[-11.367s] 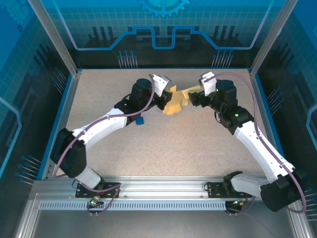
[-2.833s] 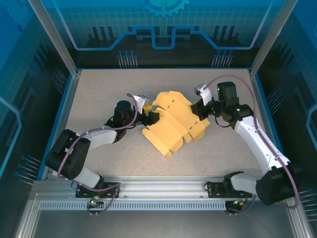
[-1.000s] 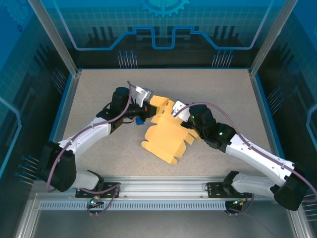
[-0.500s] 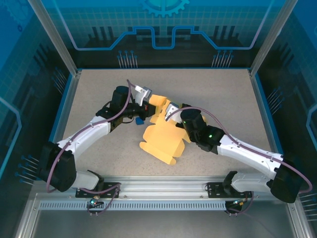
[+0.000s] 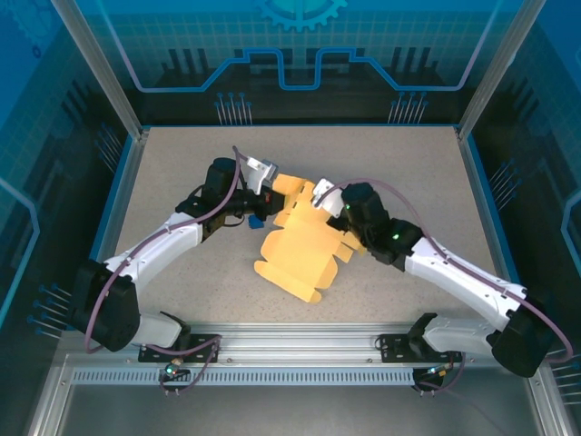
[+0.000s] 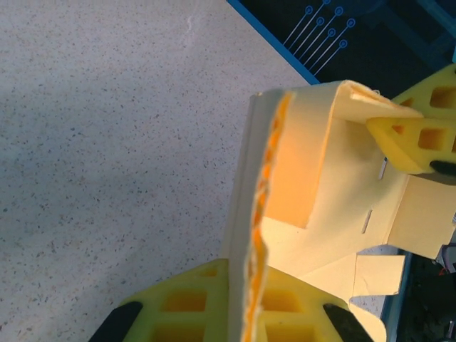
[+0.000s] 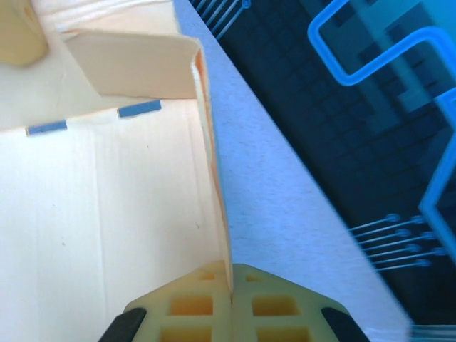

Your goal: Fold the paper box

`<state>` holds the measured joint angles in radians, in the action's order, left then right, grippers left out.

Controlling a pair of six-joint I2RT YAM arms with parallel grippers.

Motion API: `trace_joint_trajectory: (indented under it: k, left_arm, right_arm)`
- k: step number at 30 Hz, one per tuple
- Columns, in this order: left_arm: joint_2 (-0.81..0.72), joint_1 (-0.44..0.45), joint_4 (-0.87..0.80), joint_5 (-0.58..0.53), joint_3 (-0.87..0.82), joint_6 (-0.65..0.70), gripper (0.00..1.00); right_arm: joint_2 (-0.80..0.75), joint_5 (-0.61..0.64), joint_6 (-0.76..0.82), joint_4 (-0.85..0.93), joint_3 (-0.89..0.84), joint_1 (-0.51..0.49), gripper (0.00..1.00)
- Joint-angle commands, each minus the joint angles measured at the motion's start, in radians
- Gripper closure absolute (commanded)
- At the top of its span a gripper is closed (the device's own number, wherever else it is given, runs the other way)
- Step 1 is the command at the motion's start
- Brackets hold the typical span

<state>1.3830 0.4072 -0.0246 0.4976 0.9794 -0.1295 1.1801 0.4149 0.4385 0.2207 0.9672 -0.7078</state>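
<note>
From above, the pale yellow paper box (image 5: pixel 292 254) is held partly unfolded above the middle of the tabletop (image 5: pixel 408 173). Its far flaps are raised between the left tool (image 5: pixel 270 196) and the right tool (image 5: pixel 320 202). A small blue cube (image 5: pixel 257 221) sits just beside its left edge.

Left wrist: the left tool (image 6: pixel 246 317) is closed on a raised edge of the box (image 6: pixel 258 199).

Right wrist: the right tool (image 7: pixel 231 303) pinches an upright wall of the box (image 7: pixel 107 185), seemingly tight. Small slots mark the flat panel.
</note>
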Motion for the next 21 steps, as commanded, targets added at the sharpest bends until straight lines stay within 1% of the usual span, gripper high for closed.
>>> trace_joint_trajectory:
  k: [1,2,5,6,7,9,10,12,13,14,16,21]
  left_arm:
    - [-0.003,0.000,0.085,0.020,0.020,-0.002,0.98]
    - [0.006,0.001,0.094,0.021,0.015,-0.003,0.96]
    - [0.037,0.001,0.115,0.024,0.005,-0.011,0.91]
    - [0.045,0.000,0.122,0.023,0.004,-0.015,0.88]
    - [0.055,0.000,0.129,0.020,0.004,-0.018,0.80]
    - [0.067,-0.001,0.136,0.008,0.008,-0.023,0.71]
    - [0.070,0.000,0.137,-0.007,0.010,-0.025,0.64]
    - [0.066,0.000,0.140,-0.065,0.005,-0.037,0.49]
    - [0.060,0.001,0.142,-0.113,-0.005,-0.054,0.44]
    - [0.051,0.000,0.148,-0.163,-0.019,-0.076,0.41]
    - [0.031,0.001,0.171,-0.225,-0.055,-0.122,0.38]
    - [0.004,0.002,0.259,-0.261,-0.163,-0.203,0.36]
  right_arm:
    - [0.006,-0.279,-0.196,0.214,0.053,0.129,1.00]
    - [0.016,-0.351,-0.214,0.235,0.065,0.165,1.00]
    - [0.049,-0.506,-0.266,0.259,0.077,0.248,1.00]
    - [0.056,-0.543,-0.279,0.258,0.076,0.267,1.00]
    - [0.065,-0.571,-0.292,0.256,0.074,0.287,1.00]
    - [0.085,-0.584,-0.303,0.254,0.071,0.311,1.00]
    - [0.095,-0.579,-0.306,0.253,0.068,0.321,1.00]
    - [0.118,-0.584,-0.318,0.241,0.059,0.345,1.00]
    - [0.129,-0.592,-0.327,0.232,0.051,0.359,1.00]
    - [0.140,-0.598,-0.335,0.220,0.042,0.372,1.00]
    - [0.158,-0.600,-0.346,0.199,0.028,0.391,1.00]
    - [0.200,-0.544,-0.349,0.192,0.018,0.410,1.00]
